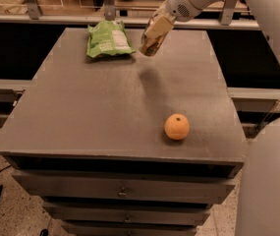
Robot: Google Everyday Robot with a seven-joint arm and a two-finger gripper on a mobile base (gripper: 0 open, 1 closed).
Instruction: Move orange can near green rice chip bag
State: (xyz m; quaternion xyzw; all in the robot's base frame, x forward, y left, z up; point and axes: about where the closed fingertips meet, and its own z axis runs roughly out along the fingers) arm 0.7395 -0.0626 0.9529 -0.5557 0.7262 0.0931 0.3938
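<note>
The orange can (151,44) hangs tilted in the air over the far part of the table, coppery with dark lettering. My gripper (159,25) comes in from the upper right and is shut on the can's upper part. The green rice chip bag (107,39) lies flat at the far left of the table top, its white label facing up. The can is just right of the bag's right edge and above the table, not touching it. The can's shadow falls on the table below it.
A round orange fruit (177,127) sits on the grey table (80,117) near the front right. Drawers are below the front edge. A metal rail and glass run behind the table. The robot's white body fills the right side.
</note>
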